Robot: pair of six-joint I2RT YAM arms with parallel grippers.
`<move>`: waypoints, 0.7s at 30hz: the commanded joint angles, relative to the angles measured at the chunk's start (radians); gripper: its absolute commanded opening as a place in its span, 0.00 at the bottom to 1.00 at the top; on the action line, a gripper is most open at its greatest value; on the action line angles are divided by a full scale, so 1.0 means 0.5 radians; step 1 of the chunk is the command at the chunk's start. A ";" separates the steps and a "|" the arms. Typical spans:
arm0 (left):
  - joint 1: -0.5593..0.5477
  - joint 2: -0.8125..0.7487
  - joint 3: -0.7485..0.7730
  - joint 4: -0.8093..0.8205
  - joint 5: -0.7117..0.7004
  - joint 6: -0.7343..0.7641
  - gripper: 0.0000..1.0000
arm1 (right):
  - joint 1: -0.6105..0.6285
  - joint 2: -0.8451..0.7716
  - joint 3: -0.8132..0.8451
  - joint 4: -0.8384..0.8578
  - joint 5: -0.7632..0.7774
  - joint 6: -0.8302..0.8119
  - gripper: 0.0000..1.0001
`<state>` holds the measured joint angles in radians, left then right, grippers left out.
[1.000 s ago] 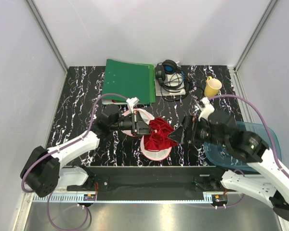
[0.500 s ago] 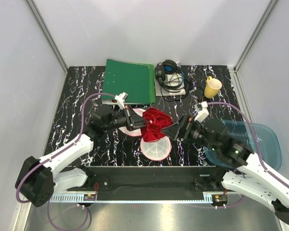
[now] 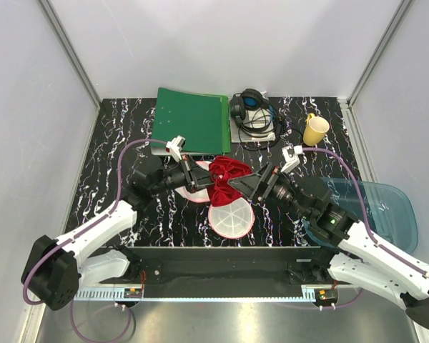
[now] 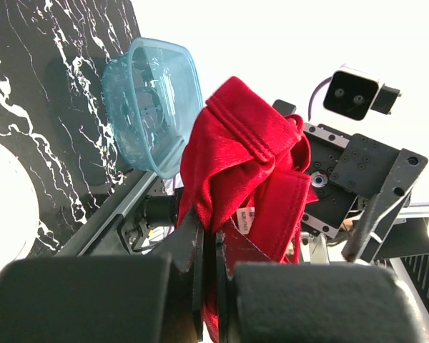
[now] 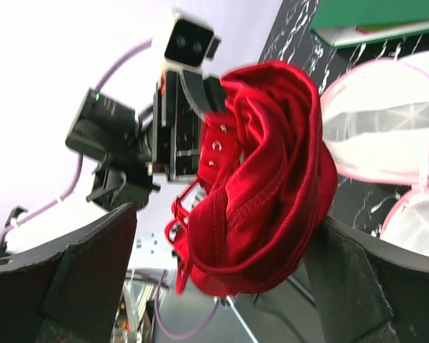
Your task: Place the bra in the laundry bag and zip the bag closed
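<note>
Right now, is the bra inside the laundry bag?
No, the bra hangs pinched in the left gripper, outside the open laundry bag.

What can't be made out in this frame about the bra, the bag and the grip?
- Laundry bag zip: top view, too small; the bra and left jaws cover its other half.
- Whether the open right jaws touch the bra: right wrist view, jaws blurred at the frame's corners.
- Bra's label text: left wrist view, too small.
- Same bag in left wrist view: cut off by the left edge.
</note>
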<state>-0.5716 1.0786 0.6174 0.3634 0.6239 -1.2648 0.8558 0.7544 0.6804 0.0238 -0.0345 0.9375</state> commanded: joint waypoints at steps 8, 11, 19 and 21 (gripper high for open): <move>0.008 -0.095 -0.026 0.117 -0.018 -0.032 0.00 | 0.006 0.221 0.075 0.290 0.170 0.036 0.97; 0.011 -0.114 -0.017 0.080 -0.024 -0.005 0.00 | 0.006 0.225 0.063 0.296 0.213 0.052 0.86; 0.023 -0.203 -0.001 -0.100 -0.060 0.103 0.27 | 0.006 0.200 0.017 0.296 0.293 0.040 0.54; 0.033 -0.258 -0.020 -0.150 -0.103 0.158 0.51 | 0.006 0.179 0.001 0.299 0.339 0.033 0.39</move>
<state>-0.5625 1.0134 0.5976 0.3141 0.5961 -1.2427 0.8558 0.8684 0.6800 0.1093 0.0639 0.9611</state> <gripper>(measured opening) 0.308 0.515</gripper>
